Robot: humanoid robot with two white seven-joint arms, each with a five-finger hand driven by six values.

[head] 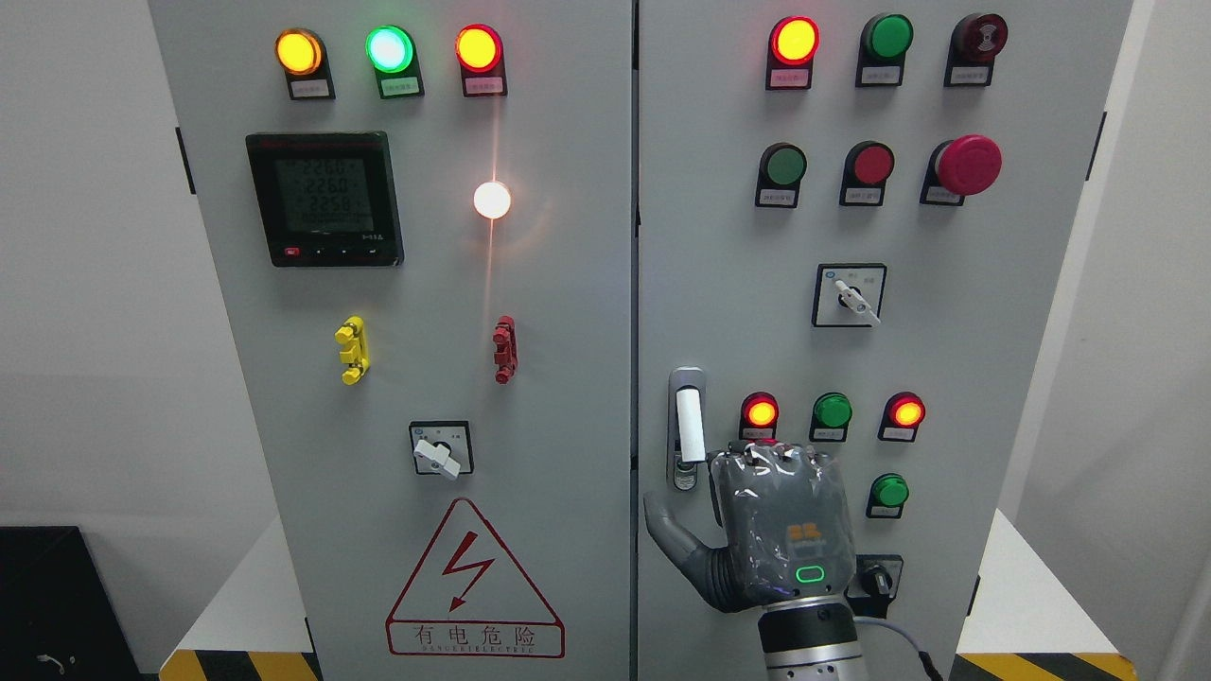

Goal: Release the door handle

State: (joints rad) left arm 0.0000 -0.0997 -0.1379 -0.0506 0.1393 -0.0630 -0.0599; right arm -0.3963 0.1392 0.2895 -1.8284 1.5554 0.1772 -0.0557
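The white door handle (690,426) stands upright in its metal lock plate on the left edge of the grey cabinet's right door (946,340). My right hand (733,482) comes up from the bottom edge and hovers in front of that door, just below and to the right of the handle. I see its back, with the thumb (674,534) spread out to the left under the lock plate and the fingers pointing toward the door. It holds nothing, and the whole handle shows, free of the hand. The door looks closed. The left arm is out of view.
The right door carries lit red and unlit green lamps (760,412), a red mushroom button (969,165) and a rotary switch (851,297). The left door (397,378) has a meter (324,199), lamps, a switch (440,452) and a warning triangle (471,582). A black knob (878,577) sits beside my wrist.
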